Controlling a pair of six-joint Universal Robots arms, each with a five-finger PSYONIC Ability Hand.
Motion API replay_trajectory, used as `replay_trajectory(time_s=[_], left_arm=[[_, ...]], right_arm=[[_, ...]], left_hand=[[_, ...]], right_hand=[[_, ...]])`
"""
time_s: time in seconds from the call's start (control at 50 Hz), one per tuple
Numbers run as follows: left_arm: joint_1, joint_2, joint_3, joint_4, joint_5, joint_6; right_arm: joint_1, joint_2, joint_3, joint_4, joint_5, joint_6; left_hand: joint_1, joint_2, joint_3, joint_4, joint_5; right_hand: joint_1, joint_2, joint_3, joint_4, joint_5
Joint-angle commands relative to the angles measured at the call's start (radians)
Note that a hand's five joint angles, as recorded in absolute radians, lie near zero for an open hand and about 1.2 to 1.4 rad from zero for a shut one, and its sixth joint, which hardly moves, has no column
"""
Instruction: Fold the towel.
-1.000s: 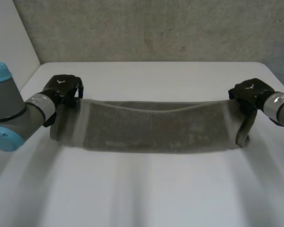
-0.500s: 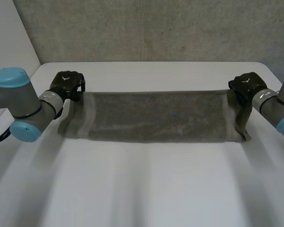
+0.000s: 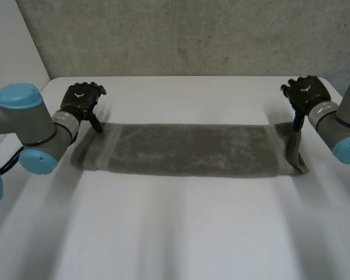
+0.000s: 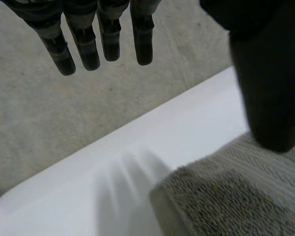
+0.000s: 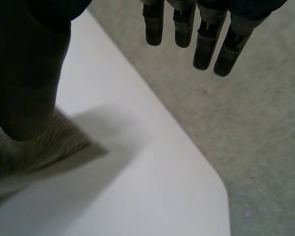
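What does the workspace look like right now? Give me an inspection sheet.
Surface: white table, flat and dry-looking.
Job's things: grey towel, a long band lying across the table, its right end bunched up.
Clutter: nothing seen.
Hands: left hand open, fingers straight, at the towel's left end; right hand open, fingers straight, at its right end.
Cables: a black cable by the left arm.
Surroundings: grey wall behind the table.

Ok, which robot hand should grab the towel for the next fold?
Probably right: the right robot hand hangs open with the towel end rucked up just under its thumb. The left robot hand is open too, but its end lies flat.
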Motion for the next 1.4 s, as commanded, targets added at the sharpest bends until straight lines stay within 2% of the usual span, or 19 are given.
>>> replay_trajectory(time_s=[0.02,0.06,0.08,0.12,0.22,0.38,0.5,0.54,0.56,0.6,0.62,0.64,0.66,0.74,0.94,1.04,1.16,1.32,1.4], left_arm=[[0.001,0.156,-0.129,0.005,-0.042,-0.013],[-0.001,0.257,-0.224,0.002,-0.046,-0.045],[-0.001,0.257,-0.224,0.002,-0.046,-0.045],[-0.001,0.314,-0.282,0.005,-0.046,-0.071],[-0.004,0.509,-0.513,0.019,-0.043,-0.195],[-0.037,0.593,-0.739,0.128,-0.043,-0.313],[-0.041,0.581,-0.809,0.185,-0.046,-0.312],[-0.042,0.575,-0.818,0.186,-0.048,-0.31],[-0.042,0.575,-0.818,0.186,-0.048,-0.31],[-0.041,0.566,-0.821,0.191,-0.049,-0.316],[-0.041,0.566,-0.821,0.191,-0.049,-0.316],[-0.041,0.564,-0.819,0.192,-0.049,-0.316],[-0.041,0.564,-0.819,0.192,-0.049,-0.316],[-0.034,0.558,-0.818,0.191,-0.051,-0.318],[-0.024,0.567,-0.85,0.199,-0.048,-0.323],[-0.022,0.567,-0.851,0.2,-0.048,-0.323],[-0.022,0.566,-0.851,0.2,-0.048,-0.323],[-0.022,0.561,-0.851,0.2,-0.048,-0.323],[-0.022,0.561,-0.851,0.2,-0.048,-0.323]], right_arm=[[-0.001,-0.172,0.133,-0.01,-0.005,0.122],[-0.006,-0.277,0.246,-0.01,-0.011,0.151],[-0.006,-0.278,0.246,-0.01,-0.011,0.151],[-0.009,-0.382,0.365,-0.015,-0.022,0.154],[-0.009,-0.486,0.528,-0.013,-0.049,0.148],[-0.009,-0.476,0.679,-0.016,-0.049,0.138],[-0.018,-0.388,0.717,-0.059,-0.052,0.107],[-0.027,-0.375,0.728,-0.09,-0.052,0.102],[-0.027,-0.374,0.728,-0.09,-0.052,0.102],[-0.05,-0.352,0.751,-0.163,-0.059,0.101],[-0.05,-0.351,0.751,-0.164,-0.059,0.101],[-0.056,-0.348,0.757,-0.199,-0.062,0.098],[-0.061,-0.347,0.766,-0.231,-0.063,0.092],[-0.061,-0.33,0.774,-0.282,-0.065,0.073],[-0.07,-0.278,0.776,-0.305,-0.06,-0.011],[-0.075,-0.258,0.768,-0.308,-0.062,-0.024],[-0.078,-0.238,0.76,-0.306,-0.063,-0.025],[-0.129,-0.244,0.754,-0.306,-0.063,-0.039],[-0.152,-0.246,0.745,-0.306,-0.063,-0.048]], left_hand=[[-0.074,-0.068,-0.069,-0.076,-0.041],[-0.077,-0.07,-0.072,-0.079,-0.044],[-0.077,-0.071,-0.072,-0.079,-0.044],[-0.074,-0.068,-0.069,-0.076,-0.041],[-0.074,-0.068,-0.069,-0.076,-0.041],[-0.074,-0.068,-0.069,-0.076,-0.041],[0.017,0.023,0.022,0.015,0.05],[0.239,0.245,0.243,0.236,0.271],[0.24,0.247,0.245,0.238,0.273],[0.713,0.72,0.718,0.711,0.746],[0.716,0.722,0.72,0.714,0.749],[0.858,0.865,0.863,0.856,0.891],[0.86,0.866,0.864,0.857,0.893],[1.126,1.132,1.131,1.124,1.159],[1.118,1.124,1.123,1.116,1.151],[1.068,1.074,1.073,1.066,1.101],[0.848,0.854,0.853,0.846,0.881],[0.645,0.652,0.65,0.643,0.678],[0.587,0.593,0.591,0.585,0.62]], right_hand=[[-0.063,-0.07,-0.078,-0.082,-0.058],[-0.063,-0.07,-0.078,-0.082,-0.058],[-0.063,-0.07,-0.078,-0.082,-0.058],[-0.063,-0.07,-0.078,-0.082,-0.058],[-0.063,-0.07,-0.078,-0.082,-0.058],[-0.063,-0.07,-0.078,-0.082,-0.058],[-0.063,-0.07,-0.078,-0.082,-0.058],[-0.063,-0.07,-0.078,-0.082,-0.058],[-0.063,-0.07,-0.078,-0.082,-0.058],[-0.063,-0.07,-0.078,-0.082,-0.058],[-0.063,-0.07,-0.078,-0.082,-0.058],[-0.063,-0.07,-0.078,-0.082,-0.058],[-0.047,-0.054,-0.062,-0.067,-0.042],[0.058,0.051,0.044,0.039,0.063],[0.188,0.181,0.173,0.169,0.193],[0.428,0.421,0.414,0.409,0.433],[0.578,0.572,0.564,0.559,0.583],[1.141,1.134,1.127,1.122,1.146],[1.158,1.152,1.144,1.139,1.164]])
